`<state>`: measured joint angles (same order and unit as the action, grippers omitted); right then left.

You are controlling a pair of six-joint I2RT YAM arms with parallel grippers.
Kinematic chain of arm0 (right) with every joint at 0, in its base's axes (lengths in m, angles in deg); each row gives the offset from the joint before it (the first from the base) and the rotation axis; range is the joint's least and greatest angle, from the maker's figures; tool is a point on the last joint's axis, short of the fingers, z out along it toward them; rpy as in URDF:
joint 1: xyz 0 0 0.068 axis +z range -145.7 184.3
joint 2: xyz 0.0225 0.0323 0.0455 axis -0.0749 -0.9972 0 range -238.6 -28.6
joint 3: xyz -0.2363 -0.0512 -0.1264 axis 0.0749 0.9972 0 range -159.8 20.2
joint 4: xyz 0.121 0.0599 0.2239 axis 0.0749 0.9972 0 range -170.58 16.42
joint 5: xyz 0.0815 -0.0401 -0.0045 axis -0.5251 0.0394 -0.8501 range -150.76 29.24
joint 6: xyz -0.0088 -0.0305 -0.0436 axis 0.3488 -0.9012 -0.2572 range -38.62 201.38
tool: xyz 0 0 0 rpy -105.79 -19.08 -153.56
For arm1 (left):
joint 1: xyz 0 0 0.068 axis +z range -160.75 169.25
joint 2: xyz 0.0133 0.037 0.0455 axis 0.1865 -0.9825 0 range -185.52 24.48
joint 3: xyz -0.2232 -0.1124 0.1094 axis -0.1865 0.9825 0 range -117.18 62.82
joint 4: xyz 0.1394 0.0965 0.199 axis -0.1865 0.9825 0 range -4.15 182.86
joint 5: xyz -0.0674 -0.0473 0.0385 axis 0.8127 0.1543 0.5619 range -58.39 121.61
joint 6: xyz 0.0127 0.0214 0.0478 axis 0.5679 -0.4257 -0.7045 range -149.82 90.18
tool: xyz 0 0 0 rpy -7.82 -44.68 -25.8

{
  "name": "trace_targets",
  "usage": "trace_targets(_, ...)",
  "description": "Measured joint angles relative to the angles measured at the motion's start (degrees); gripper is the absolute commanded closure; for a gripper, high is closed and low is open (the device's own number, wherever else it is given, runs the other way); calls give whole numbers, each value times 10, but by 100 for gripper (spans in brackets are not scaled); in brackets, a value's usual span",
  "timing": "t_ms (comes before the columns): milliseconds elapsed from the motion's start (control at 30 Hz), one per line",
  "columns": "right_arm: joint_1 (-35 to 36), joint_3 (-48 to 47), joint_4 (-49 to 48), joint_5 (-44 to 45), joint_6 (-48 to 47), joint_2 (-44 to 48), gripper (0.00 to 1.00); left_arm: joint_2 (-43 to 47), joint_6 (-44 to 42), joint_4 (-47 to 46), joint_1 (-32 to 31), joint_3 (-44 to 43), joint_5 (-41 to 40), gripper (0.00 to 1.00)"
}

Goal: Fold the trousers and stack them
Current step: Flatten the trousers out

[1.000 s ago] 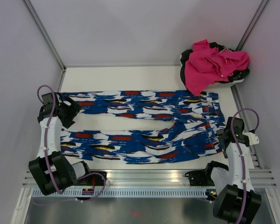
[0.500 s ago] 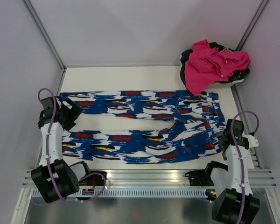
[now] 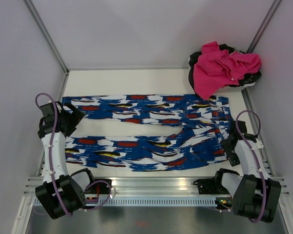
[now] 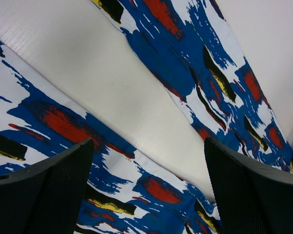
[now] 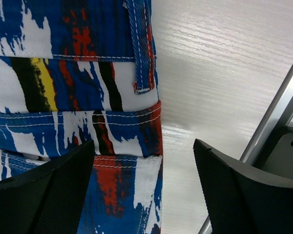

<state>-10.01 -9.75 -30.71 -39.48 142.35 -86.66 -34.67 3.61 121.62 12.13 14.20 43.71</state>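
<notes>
Top external view: long royal-blue fabric trousers (image 3: 151,134), blotched with white, red, black and yellow brush strokes, lie flat across the middle of the white table (image 3: 136,83), waist at the right of the frame, the two legs running left with a bare strip between them. The left gripper (image 3: 77,119) hangs at centre left by the leg ends, jaws spread and holding nothing. The right gripper (image 3: 229,141) stands at centre right against the waist edge; a second ago it was already there, and it has since turned slightly. The left arm's elbow has drawn slightly away from the left wall. A crumpled bright-pink garment (image 3: 219,68) still lies on a black-and-white object at upper right, just past the table's far corner.

Left wrist view: the left gripper (image 4: 146,195) is wide open above the trousers (image 4: 200,63), its black fingers (image 4: 44,190) in the lower corners, with the bare table (image 4: 102,83) crossing from upper left to lower right between the legs.

Right wrist view: the right gripper (image 5: 144,190) is open and empty, straddling the stitched waist edge of the trousers (image 5: 88,97), a blue belt loop (image 5: 141,48) at top centre, white table (image 5: 210,73) and a grey metal rail (image 5: 278,107) at right.
</notes>
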Motion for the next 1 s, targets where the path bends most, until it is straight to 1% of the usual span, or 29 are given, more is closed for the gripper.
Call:
trace_targets(167,0,6,-27,9,5,-14,14,1,-1,2,0,1,-1,2)
trace_targets(233,-5,11,-35,10,7,-28,19,2,-1,2,0,1,-2,2)
trace_targets(333,-11,14,-47,11,10,-35,35,5,-1,4,0,1,-7,2)
trace_targets(400,-14,14,-59,11,10,-40,62,9,-1,6,0,1,-15,2)
trace_targets(433,-15,14,-64,11,12,-43,71,12,-1,9,0,1,-17,2)
trace_targets(467,-16,14,-71,11,14,-45,89,16,-1,13,0,1,-20,2)
trace_targets(500,-16,14,-73,11,15,-48,98,21,-1,19,0,1,-23,2)
trace_targets(533,-17,14,-75,11,18,-50,100,27,0,26,0,1,-25,2)
trace_targets(600,-17,13,-75,12,21,-51,100,43,7,35,0,8,-24,2)
trace_targets(800,-17,12,-79,10,10,-50,100,165,85,90,2,97,-26,3)
trace_targets(900,-18,13,-85,4,6,-52,100,195,131,122,2,129,-37,4)
trace_targets(1000,-20,13,-87,0,2,-56,100,196,186,158,2,137,-82,5)
